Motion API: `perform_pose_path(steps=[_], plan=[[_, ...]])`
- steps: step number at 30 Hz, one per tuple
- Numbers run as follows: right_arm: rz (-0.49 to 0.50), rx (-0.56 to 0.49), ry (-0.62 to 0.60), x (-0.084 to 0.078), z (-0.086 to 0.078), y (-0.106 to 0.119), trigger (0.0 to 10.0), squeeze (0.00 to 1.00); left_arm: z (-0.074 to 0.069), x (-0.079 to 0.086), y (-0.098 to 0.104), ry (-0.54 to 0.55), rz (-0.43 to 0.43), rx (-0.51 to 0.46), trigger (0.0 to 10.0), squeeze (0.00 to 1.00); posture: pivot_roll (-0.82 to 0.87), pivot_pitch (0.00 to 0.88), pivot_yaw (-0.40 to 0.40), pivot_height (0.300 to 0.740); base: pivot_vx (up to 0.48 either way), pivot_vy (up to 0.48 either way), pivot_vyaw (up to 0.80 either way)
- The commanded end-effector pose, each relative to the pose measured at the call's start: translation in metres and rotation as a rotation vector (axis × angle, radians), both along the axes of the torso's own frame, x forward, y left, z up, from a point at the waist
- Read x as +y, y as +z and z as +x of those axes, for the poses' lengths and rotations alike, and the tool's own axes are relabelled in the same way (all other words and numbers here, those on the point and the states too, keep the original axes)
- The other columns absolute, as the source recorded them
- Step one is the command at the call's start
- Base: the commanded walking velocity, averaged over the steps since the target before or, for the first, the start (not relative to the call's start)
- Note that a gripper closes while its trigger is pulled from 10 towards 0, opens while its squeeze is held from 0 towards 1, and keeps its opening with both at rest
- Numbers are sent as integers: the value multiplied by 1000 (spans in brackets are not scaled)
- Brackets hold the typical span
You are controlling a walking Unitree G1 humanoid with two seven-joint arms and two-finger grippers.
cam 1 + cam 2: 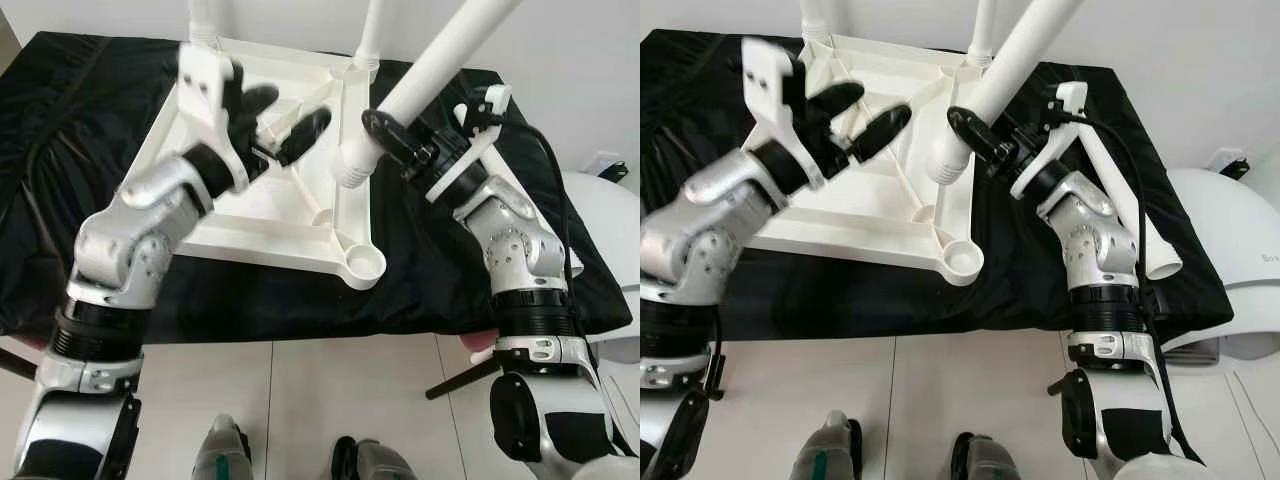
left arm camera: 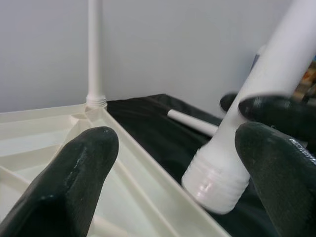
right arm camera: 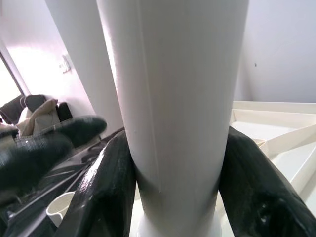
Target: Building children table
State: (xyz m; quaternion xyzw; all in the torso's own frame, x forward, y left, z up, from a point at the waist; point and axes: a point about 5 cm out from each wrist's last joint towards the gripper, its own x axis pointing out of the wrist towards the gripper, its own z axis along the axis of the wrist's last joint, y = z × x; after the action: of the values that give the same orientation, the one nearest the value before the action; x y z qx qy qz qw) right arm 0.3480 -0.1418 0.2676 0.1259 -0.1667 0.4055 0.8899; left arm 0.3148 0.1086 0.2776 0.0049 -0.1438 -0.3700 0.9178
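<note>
The right gripper (image 1: 392, 138), fingers clamped on a white plastic table leg (image 1: 420, 85), hovers its threaded end over the upturned white plastic table frame (image 1: 300, 215). The left gripper (image 1: 280, 118) moves alongside, fingers apart. Next, I judge, seat the leg in the empty corner socket (image 1: 366, 263).

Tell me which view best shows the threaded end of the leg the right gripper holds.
Left wrist view: the threaded end is close and sharp. Both eye views show it smaller, above the tabletop frame. Right wrist view shows the shaft between the right gripper.

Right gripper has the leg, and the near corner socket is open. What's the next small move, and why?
Probably swing the leg's threaded end toward you, over the empty near corner socket. The right gripper is shut on the leg, whose end hangs tilted above the tabletop's rim, short of the socket. The left gripper moves nearby, open.
</note>
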Motion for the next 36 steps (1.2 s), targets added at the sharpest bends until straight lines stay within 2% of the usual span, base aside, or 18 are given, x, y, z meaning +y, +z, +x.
perform_pose_path(steps=[1,2,3,7,15,17,20,23,36], plan=[[27,-17,-3,-4,-5,3,10000,0,-6,-8,-12,6,88,-42,10000,0,103,122,-36,740,0,0,0],[34,-18,-8,-7,-9,1,10000,0,-9,-11,-26,13,158,-52,10000,0,103,127,-33,740,0,0,0],[34,-18,-8,-7,-9,1,10000,0,-9,-11,-26,13,158,-52,10000,0,103,127,-33,740,0,0,0],[78,-12,-29,-17,-19,0,10000,0,-12,-16,-51,-3,300,-68,10000,0,98,138,-34,740,0,0,0],[55,-13,-36,-28,-27,-4,10000,0,-15,-18,-69,-47,385,-60,10000,0,86,143,-29,740,0,0,0],[2,5,-29,-35,-35,-11,10000,0,-25,-22,-86,-147,459,-46,10000,0,75,150,-26,740,0,0,0],[-5,21,-17,-37,-38,-14,10000,0,-28,-24,-94,-180,493,-34,10000,0,76,153,-28,740,0,0,0],[-35,27,27,-35,-44,-15,10000,0,-38,-28,-114,-258,586,-35,10000,0,75,156,-30,740,0,0,0],[-41,28,43,-33,-47,-13,10000,0,-34,-28,-125,-260,633,-41,10000,0,68,152,-31,740,0,0,0]])
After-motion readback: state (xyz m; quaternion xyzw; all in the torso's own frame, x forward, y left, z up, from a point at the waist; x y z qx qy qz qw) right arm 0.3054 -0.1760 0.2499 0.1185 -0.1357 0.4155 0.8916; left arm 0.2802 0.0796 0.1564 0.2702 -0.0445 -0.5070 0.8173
